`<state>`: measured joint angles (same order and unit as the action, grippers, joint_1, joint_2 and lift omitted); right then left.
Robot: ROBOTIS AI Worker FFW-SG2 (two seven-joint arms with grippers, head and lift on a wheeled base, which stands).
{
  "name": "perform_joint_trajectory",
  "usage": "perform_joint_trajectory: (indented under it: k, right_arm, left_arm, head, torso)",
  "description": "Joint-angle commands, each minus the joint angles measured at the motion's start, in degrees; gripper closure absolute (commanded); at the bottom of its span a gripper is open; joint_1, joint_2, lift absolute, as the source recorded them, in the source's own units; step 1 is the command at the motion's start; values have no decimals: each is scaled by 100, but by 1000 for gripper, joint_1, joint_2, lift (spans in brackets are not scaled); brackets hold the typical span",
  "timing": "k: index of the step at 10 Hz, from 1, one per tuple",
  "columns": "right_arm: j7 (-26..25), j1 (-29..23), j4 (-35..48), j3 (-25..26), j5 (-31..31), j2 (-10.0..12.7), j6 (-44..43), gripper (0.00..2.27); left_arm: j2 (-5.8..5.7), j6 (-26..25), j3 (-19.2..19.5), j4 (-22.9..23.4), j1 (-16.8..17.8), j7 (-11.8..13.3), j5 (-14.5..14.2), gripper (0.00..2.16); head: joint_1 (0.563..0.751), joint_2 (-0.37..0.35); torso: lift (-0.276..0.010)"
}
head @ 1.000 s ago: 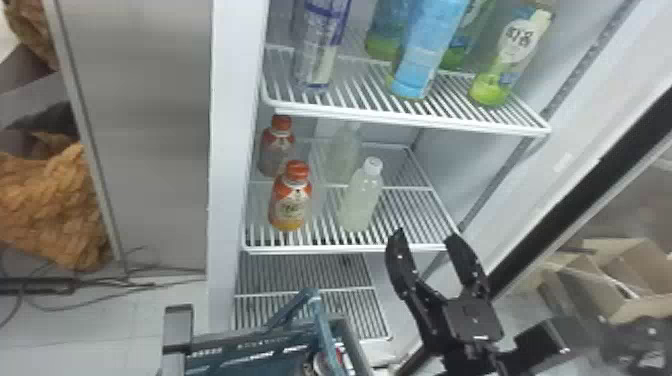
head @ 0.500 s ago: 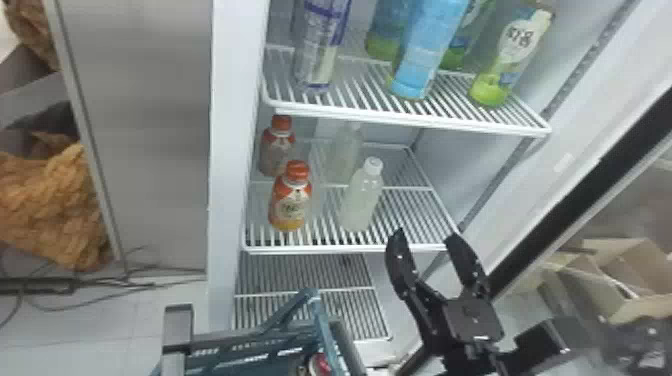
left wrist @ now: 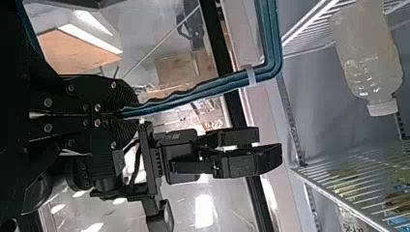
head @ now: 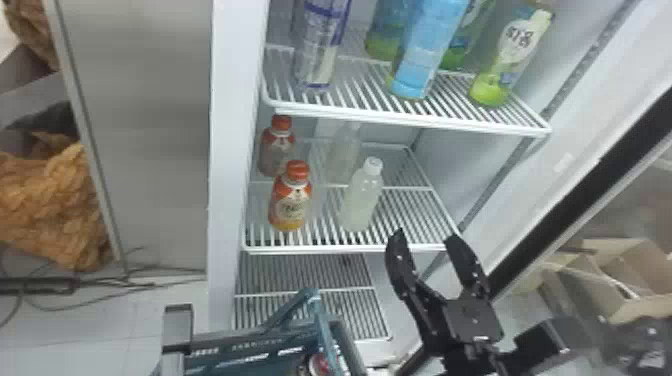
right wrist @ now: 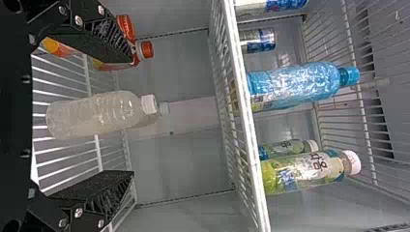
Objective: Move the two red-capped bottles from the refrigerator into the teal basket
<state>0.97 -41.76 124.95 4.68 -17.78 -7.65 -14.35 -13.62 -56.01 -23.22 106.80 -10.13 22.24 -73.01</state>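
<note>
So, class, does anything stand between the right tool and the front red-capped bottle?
Yes: a white-capped bottle stands just right of the front red-capped bottle, on the side where the right tool hangs open. A sideways reach would likely brush it; an approach from the front looks freer.

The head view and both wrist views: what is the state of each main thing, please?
Front red-capped bottle: capped, upright on middle shelf
Rear red-capped bottle: capped, upright, same shelf
Front white-capped bottle: capped, upright, same shelf
Refrigerator: open
Teal basket: held by handle, not empty
Left gripper: shut on that handle
Right gripper: open, empty
</note>
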Motion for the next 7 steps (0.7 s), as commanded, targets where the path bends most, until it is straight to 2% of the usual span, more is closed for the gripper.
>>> perform_joint_trajectory:
  k: [1,7]
  right_arm:
    - [0,0,-14,0,-4,0,0,206]
    - [18,14,-71,23,-4,0,0,206]
  left_arm:
    - [0,4,3,0,1,0,0,1128]
    - [0,4,3,0,-13,9,0,1128]
  head:
    - [695,-350]
    - [695,-350]
  torso:
    - [-228]
    - [-228]
